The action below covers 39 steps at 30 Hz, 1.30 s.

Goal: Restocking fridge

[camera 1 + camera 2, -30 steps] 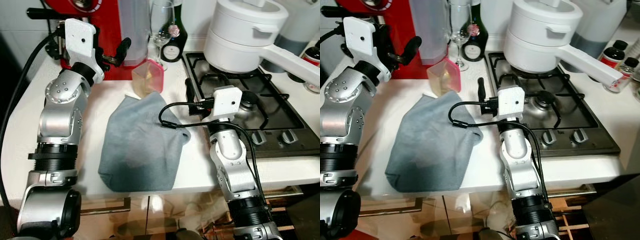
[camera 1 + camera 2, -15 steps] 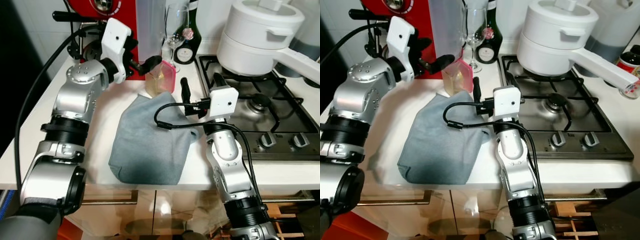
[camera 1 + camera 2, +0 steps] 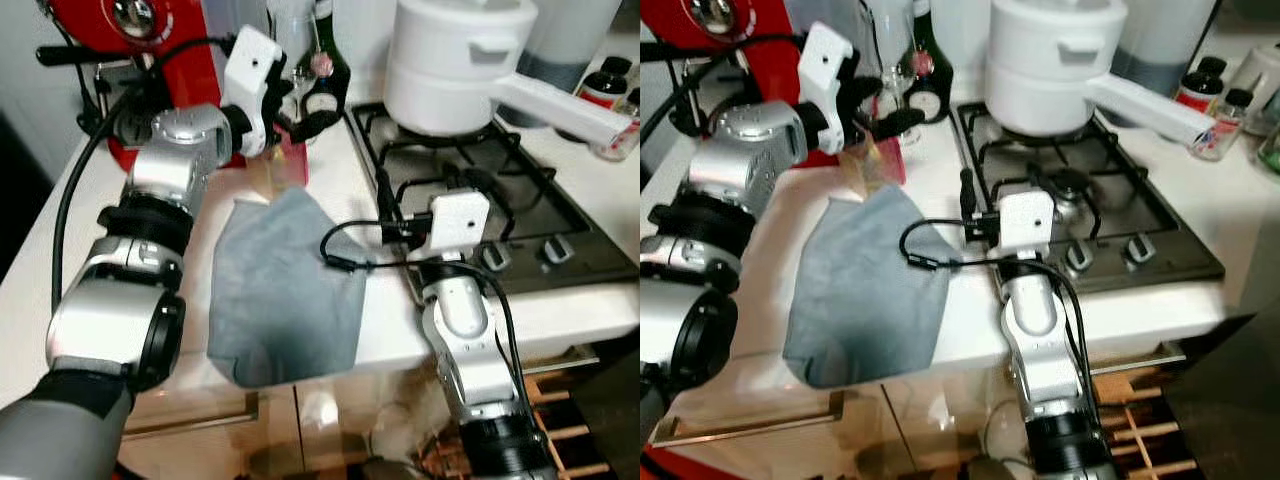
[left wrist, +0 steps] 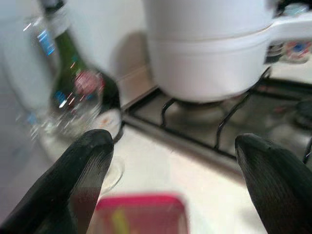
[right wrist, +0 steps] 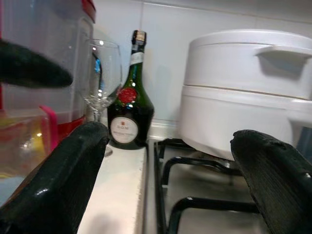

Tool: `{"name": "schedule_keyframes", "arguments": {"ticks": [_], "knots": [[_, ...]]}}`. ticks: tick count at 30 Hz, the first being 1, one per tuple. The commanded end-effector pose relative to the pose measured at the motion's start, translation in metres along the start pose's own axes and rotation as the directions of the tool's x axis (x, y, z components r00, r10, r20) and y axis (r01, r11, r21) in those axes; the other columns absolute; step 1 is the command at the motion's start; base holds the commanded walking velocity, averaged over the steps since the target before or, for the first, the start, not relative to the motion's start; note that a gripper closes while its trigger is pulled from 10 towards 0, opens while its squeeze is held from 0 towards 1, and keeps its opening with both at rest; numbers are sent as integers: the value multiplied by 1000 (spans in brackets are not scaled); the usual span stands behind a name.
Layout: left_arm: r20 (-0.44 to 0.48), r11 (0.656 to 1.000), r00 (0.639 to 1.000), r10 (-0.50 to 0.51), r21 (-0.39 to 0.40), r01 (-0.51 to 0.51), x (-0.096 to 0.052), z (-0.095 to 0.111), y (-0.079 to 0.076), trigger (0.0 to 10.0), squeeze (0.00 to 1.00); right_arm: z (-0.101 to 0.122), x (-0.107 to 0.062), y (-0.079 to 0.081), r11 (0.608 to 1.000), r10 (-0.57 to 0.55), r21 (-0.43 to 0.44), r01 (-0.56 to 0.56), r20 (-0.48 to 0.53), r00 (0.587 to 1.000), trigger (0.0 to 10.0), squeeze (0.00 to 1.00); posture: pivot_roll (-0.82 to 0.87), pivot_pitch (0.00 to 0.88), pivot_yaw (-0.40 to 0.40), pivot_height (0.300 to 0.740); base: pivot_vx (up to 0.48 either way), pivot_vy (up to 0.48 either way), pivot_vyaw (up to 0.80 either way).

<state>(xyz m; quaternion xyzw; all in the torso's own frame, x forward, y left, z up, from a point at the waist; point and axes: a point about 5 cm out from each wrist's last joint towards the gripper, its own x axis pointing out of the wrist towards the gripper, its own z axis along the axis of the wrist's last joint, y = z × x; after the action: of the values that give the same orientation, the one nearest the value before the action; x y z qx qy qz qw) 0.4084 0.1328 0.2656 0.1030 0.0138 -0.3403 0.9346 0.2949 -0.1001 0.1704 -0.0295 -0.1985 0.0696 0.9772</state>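
The counter (image 3: pixel 30 300) runs wide and white, with the hob (image 3: pixel 520 215) set into it on the right. A big white pot (image 3: pixel 455 60) sits on the back burner, well beyond both grippers, its long handle reaching off to the right. A red machine (image 3: pixel 130 30) stands at the back left corner. A grey cloth (image 3: pixel 285 290) lies spread flat on the counter between the two arms, just left of the right gripper.

The left gripper (image 4: pixel 173 165) hangs above the pink-lidded tub (image 4: pixel 141 214), jaws wide apart and holding nothing; the tub sits below and between the fingers, at the cloth's far edge. Just past its fingertips stand a dark bottle (image 4: pixel 78 87) and a wine glass (image 5: pixel 101 73), side by side against the wall.

The right gripper (image 5: pixel 170 161) is low at the hob's near left edge, jaws spread and empty, pointing toward bottle and pot.
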Motion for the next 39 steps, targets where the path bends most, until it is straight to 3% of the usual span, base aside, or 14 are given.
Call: {"name": "schedule_keyframes", "arguments": {"ticks": [1,9,16,21,29,39], "knots": [[-29,999,999,30,29,-29,-2,4,7,10000,0,5,0,-2,1000,-3,-10,3,15,1000,10000,0,-143,0,70,740,0,0,0],[-81,999,996,24,51,-20,-11,0,15,10000,0,3,-3,2,1000,1,2,-1,6,1000,10000,0,-126,0,71,740,0,0,0],[-95,999,994,-46,-32,43,-9,-6,10,10000,0,4,-1,6,1000,8,15,-8,9,1000,10000,0,-112,0,75,740,0,0,0],[-78,995,992,-98,12,99,-8,1,5,10000,0,5,-1,6,1000,3,20,-4,15,1000,10000,0,-117,0,83,740,0,0,0],[-111,994,988,-105,18,107,-4,-6,4,10000,0,7,-3,8,1000,-1,23,0,21,1000,10000,0,-132,0,97,740,0,0,0],[-106,988,984,-142,37,147,3,-1,-2,10000,0,8,-6,5,1000,-16,17,15,21,1000,10000,0,-156,0,112,740,0,0,0]]}}
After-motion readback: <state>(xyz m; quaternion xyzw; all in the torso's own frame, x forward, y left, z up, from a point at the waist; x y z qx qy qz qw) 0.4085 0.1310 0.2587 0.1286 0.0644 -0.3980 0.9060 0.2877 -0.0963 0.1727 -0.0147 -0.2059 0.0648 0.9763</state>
